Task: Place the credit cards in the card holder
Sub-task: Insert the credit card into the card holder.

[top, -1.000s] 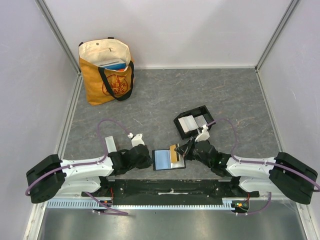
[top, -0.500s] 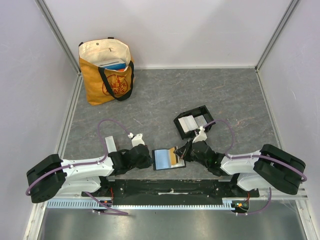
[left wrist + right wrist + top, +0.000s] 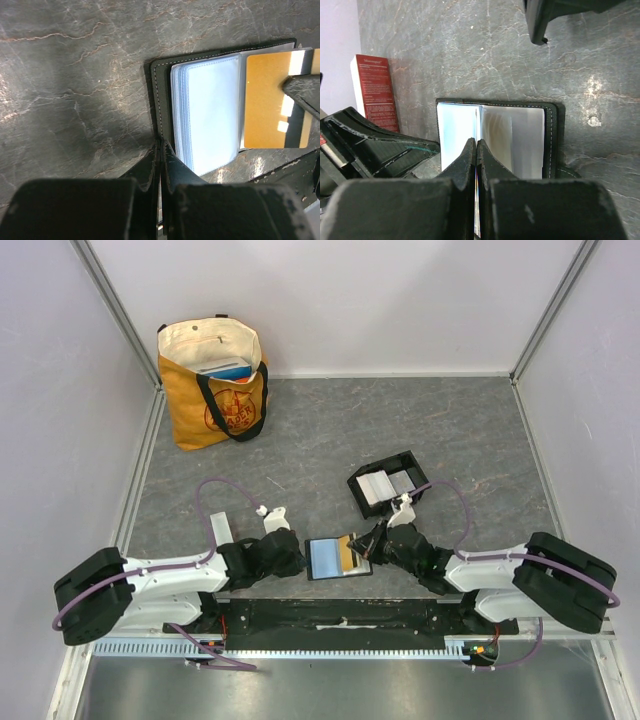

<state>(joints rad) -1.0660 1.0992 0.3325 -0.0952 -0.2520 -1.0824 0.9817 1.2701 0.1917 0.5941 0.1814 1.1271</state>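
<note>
Orange-gold rectangular plastic credit card: one, with a dark stripe along one edge. It lies over the right page of an open black folding wallet, its outer end pinched in the right claw.

Pale grey cards: lie flat in one compartment of the tray.

Small black rectangular plastic tray: low-walled, with two compartments. It sits askew on the table, near the wallet but not touching it.

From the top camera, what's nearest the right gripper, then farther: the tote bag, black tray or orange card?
1. Orange card, pinched in the right gripper, over the wallet.
2. Black tray, just behind it.
3. Tote bag, far back left corner.
</note>
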